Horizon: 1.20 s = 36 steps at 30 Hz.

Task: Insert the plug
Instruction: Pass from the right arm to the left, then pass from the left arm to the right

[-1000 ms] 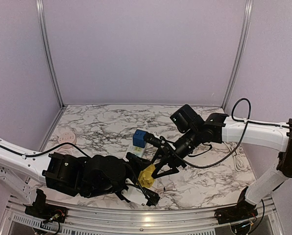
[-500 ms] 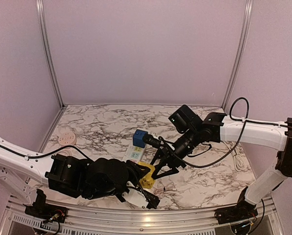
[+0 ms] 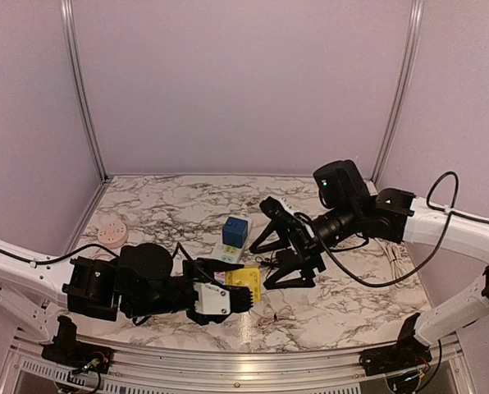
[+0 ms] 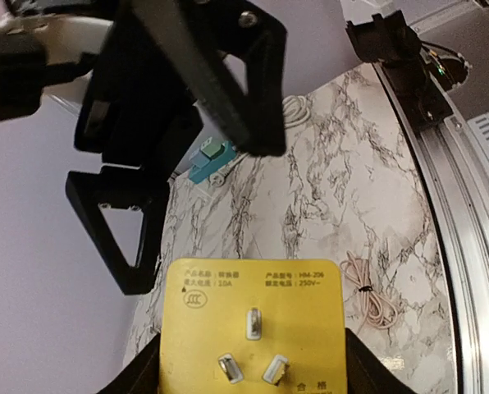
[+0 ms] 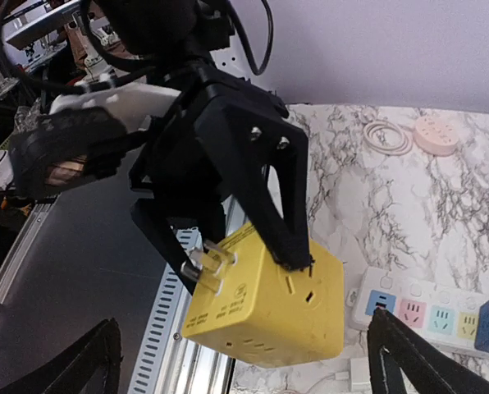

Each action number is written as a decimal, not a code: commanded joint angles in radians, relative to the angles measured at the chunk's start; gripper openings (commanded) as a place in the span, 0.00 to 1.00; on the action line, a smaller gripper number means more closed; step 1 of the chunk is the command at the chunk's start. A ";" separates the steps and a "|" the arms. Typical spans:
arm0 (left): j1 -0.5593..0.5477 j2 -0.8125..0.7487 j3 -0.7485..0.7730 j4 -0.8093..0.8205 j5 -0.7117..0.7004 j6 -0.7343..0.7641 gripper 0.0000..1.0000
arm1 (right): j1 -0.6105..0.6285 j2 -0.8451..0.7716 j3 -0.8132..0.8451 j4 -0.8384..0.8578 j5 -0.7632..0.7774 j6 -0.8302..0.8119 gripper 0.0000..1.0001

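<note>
Left gripper [image 3: 228,292] clamps the yellow plug [image 3: 246,283], right gripper [image 3: 284,256] gapes empty; next I pass the plug to the right gripper.

The table [image 3: 154,215] has a white top with black and grey swirls on it, like marble, and it fills the bottom of a small booth. Behind the table and on both sides of it stand plain pale purple walls [image 3: 244,82], with a thin silver post [image 3: 82,90] at each back corner of the table. Along the table's front edge runs a shiny metal rail [image 3: 310,371], and soft, even light falls on it all.
</note>
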 commanded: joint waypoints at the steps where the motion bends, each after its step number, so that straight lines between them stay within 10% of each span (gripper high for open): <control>1: 0.070 -0.149 -0.124 0.400 0.159 -0.351 0.00 | -0.023 -0.208 -0.178 0.375 0.074 0.044 0.99; 8: 0.118 -0.210 -0.305 0.846 0.186 -0.655 0.00 | -0.045 -0.430 -0.460 0.864 0.239 0.179 0.99; 16: 0.121 -0.065 -0.389 1.368 0.300 -0.875 0.00 | -0.002 -0.291 -0.586 1.453 0.209 0.472 0.89; 36: 0.121 0.063 -0.392 1.592 0.430 -0.909 0.00 | 0.172 -0.024 -0.425 1.532 0.178 0.517 0.85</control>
